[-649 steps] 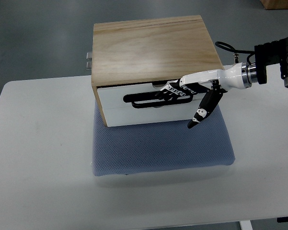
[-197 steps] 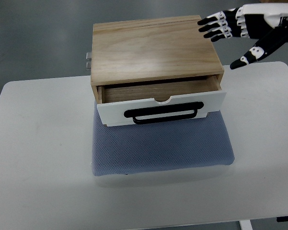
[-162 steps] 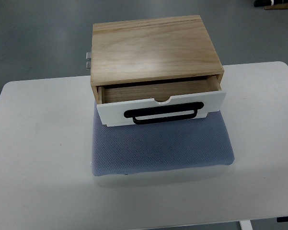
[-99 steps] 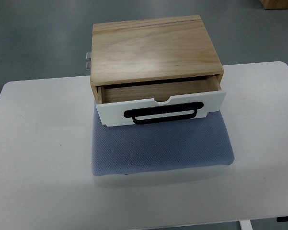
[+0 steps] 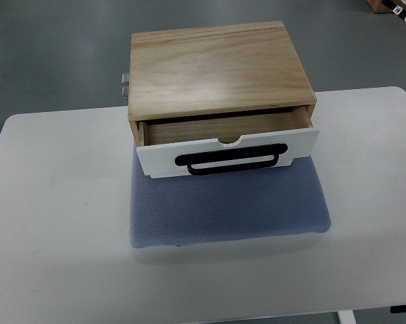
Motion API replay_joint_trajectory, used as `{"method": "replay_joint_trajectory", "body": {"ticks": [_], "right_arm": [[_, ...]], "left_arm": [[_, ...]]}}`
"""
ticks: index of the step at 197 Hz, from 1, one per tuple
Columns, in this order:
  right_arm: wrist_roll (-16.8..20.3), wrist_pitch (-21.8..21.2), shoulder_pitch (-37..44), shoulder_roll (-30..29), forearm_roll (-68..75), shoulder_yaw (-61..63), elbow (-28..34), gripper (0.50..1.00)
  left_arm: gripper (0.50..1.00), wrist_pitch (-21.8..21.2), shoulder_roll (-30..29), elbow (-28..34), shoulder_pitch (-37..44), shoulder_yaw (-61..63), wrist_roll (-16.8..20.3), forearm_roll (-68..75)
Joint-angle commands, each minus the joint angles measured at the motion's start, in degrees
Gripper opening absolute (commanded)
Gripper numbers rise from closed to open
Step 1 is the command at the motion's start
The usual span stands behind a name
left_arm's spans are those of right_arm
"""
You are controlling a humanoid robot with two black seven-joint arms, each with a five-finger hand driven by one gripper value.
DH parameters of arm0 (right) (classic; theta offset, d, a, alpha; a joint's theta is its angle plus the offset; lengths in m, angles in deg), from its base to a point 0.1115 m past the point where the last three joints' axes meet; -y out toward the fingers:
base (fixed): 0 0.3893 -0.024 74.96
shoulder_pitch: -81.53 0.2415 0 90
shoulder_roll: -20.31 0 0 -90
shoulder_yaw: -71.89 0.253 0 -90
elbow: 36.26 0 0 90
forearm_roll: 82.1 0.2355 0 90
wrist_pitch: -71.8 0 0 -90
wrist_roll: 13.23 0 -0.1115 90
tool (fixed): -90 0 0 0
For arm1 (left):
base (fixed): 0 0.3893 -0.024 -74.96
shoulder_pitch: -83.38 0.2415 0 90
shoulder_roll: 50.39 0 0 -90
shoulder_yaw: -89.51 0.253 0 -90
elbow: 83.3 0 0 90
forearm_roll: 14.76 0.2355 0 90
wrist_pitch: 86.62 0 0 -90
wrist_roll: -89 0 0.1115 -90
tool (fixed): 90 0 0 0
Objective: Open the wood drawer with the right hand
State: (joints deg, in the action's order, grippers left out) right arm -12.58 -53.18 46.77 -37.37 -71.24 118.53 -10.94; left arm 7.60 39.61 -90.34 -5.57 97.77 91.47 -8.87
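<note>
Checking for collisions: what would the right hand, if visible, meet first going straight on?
Cannot tell: only the fingertips of a hand are in view, at the top right corner. The partly open white-fronted wooden drawer shows, untouched.

A white table (image 5: 54, 223) stands on a smooth grey floor (image 5: 54, 54)

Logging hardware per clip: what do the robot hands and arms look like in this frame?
Only the black-and-white fingertips of the right robot hand show in the top view now, at the top right corner, so the look of the rest cannot be described. The wood drawer box, its white drawer front pulled partly out with a black handle, the blue-grey mat and the white table appear.
</note>
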Motion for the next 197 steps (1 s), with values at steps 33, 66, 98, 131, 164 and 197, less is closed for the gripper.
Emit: {"method": "replay_joint_trajectory", "body": {"ticks": [33, 66, 98, 131, 164, 197], "right_arm": [[1.8, 4.7, -2.1, -3.8, 7.9, 0.5, 0.0, 0.94], [1.8, 6.4, -3.9, -6.7, 8.6, 0.5, 0.0, 0.94], [1.7, 6.5, -6.7, -9.7, 8.5, -0.3, 0.1, 0.942], [1.1, 7.2, -8.5, -12.5, 7.9, -0.7, 0.1, 0.944], [0.9, 6.5, -9.3, -12.8, 8.2, -3.0, 0.3, 0.944], [1.0, 5.3, -9.3, -12.9, 8.2, -3.1, 0.4, 0.944]], "left_arm": [[1.0, 0.0, 0.0, 0.0, 0.0, 0.0, 0.0, 0.0], [1.0, 0.0, 0.0, 0.0, 0.0, 0.0, 0.0, 0.0], [1.0, 0.0, 0.0, 0.0, 0.0, 0.0, 0.0, 0.0], [1.0, 0.0, 0.0, 0.0, 0.0, 0.0, 0.0, 0.0], [1.0, 0.0, 0.0, 0.0, 0.0, 0.0, 0.0, 0.0], [1.0, 0.0, 0.0, 0.0, 0.0, 0.0, 0.0, 0.0]]}}
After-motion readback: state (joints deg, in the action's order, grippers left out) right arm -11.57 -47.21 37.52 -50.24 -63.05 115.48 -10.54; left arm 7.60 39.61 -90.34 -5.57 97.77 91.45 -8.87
